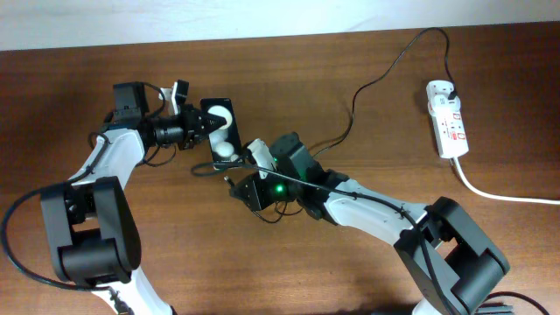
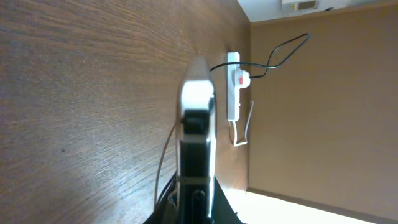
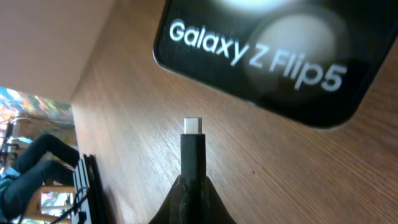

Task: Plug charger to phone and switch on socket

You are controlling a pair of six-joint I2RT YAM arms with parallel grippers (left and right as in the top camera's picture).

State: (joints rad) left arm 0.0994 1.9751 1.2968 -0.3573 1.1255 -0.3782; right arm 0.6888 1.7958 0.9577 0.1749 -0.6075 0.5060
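The phone, a black slab with two white round spots, lies left of centre. My left gripper is shut on its front and back faces. In the left wrist view the phone shows edge-on between the fingers. My right gripper is shut on the charger's connector end. The metal tip points at the phone's lettered end and stands a short way off it, not touching. The black cable runs to the white socket at the far right, where its plug sits. The socket also shows in the left wrist view.
The socket's thick white cord trails off the right edge. The wall runs along the table's far edge. Loose arm wiring hangs near my right gripper. Bare wood table lies in front.
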